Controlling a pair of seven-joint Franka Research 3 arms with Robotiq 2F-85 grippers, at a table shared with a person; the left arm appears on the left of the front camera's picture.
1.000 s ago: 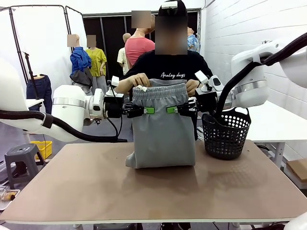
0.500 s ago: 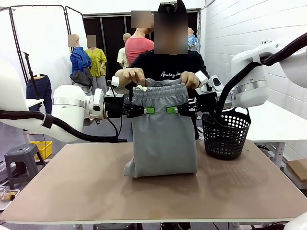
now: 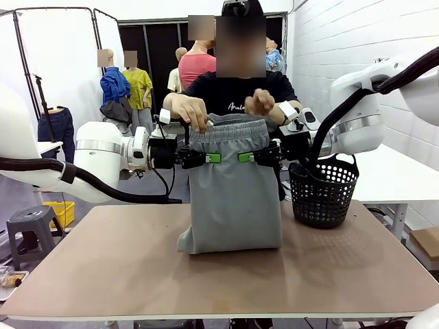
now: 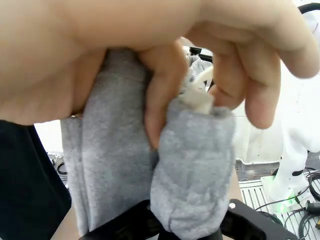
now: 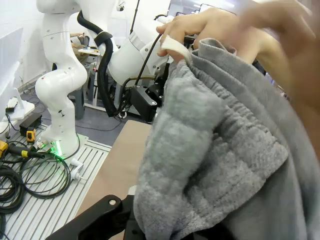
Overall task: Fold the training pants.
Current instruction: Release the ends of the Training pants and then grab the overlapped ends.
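Now my left gripper point(image 3: 211, 157) and right gripper point(image 3: 245, 157) are both clamped on the pants point(image 3: 233, 199), just under the waistband, mid-frame in the front view. The pants hang upright and folded, their lower edge resting on the table point(image 3: 137, 260). A person's hand point(image 3: 197, 114) pinches the waistband's top left corner; the other hand point(image 3: 260, 103) is raised just above its right side. A basket point(image 3: 322, 195) stands right of the pants.

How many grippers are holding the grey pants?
2. The left gripper clamps the training pants at their left side, the right gripper at their right side.
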